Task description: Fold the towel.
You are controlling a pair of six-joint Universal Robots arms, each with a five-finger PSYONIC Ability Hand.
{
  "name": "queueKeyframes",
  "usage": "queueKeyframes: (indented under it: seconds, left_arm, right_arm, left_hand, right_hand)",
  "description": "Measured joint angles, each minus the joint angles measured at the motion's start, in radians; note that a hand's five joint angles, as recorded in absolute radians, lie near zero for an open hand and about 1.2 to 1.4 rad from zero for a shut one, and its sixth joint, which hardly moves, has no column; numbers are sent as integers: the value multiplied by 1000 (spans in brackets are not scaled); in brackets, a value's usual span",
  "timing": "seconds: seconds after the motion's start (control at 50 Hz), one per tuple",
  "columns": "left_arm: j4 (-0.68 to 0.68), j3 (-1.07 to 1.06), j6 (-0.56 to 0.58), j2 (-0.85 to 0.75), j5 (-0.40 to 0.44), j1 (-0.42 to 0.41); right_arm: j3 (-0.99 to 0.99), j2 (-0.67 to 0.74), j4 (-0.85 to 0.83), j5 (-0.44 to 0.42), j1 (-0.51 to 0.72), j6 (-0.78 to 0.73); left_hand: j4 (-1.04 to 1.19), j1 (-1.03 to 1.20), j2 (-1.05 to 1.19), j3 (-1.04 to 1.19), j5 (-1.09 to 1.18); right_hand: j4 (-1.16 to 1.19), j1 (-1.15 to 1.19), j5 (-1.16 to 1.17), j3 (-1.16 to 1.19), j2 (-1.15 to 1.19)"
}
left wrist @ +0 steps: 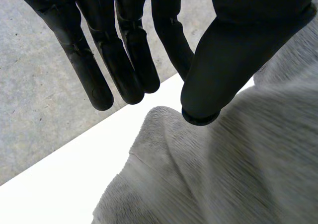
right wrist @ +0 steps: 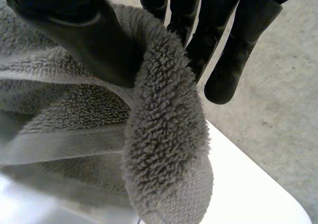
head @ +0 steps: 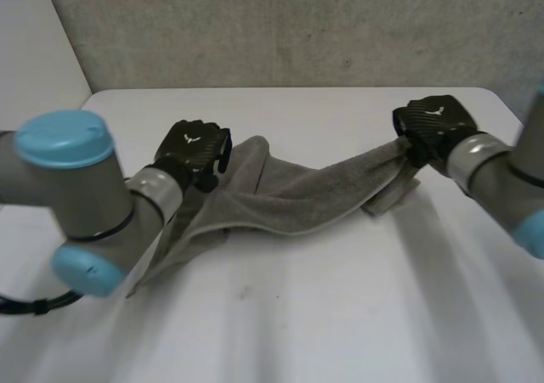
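The right robot hand (right wrist: 74, 30) comes in from the top edge and pinches a grey towel (right wrist: 164, 149). Its thumb lies across the upper left of the frame, pressing down on the cloth, while the fingers (right wrist: 238, 50) reach down behind the fold at upper centre and upper right. The towel is bunched into a thick, looped ridge that runs from the thumb down the middle of the frame, and a flat hemmed band stretches away to the left edge. At the lower right, a white surface (right wrist: 248, 194) shows its rounded corner – beyond it, along the right side, is a grey speckled backdrop (right wrist: 283, 110)
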Motion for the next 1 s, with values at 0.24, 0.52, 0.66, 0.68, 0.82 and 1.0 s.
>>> queueKeyframes:
  seconds: [0.24, 0.52, 0.66, 0.68, 0.82, 1.0]
  left_arm:
    - [-9, 234, -3, -210, -56, 9]
    - [-44, -161, -7, 222, -122, 28]
    - [-38, -430, -2, 436, -118, 16]
    - [-37, -466, -2, 462, -117, 15]
    - [-37, -620, 3, 544, -111, 10]
    - [-32, -703, 2, 513, -106, 15]
  right_arm:
    - [-294, 267, 92, 241, 67, -10]
    - [51, -90, 58, 91, 25, -7]
    - [295, -210, -16, 1, -15, -38]
    - [332, -220, -30, -6, -20, -48]
    - [472, -239, -105, -14, -39, -105]
    - [501, -216, -140, -7, -35, -127]
  left_hand:
    - [-807, -805, -808, -807, -787]
    - [-842, -835, -840, -841, -808]
    - [-662, -661, -660, -661, -659]
    - [-613, -614, -610, -610, -612]
    - [-449, -449, -446, -448, -451]
    - [-454, -453, -453, -453, -458]
  right_hand:
    - [-1076, -1085, -1096, -1082, -1080]
    - [-1076, -1085, -1096, -1082, -1080]
    - [-1076, -1089, -1096, -1082, -1080]
    - [-1076, -1089, -1096, -1082, -1080]
    - [-1076, -1089, -1096, -1082, -1080]
    - [-1076, -1089, -1096, -1082, -1080]
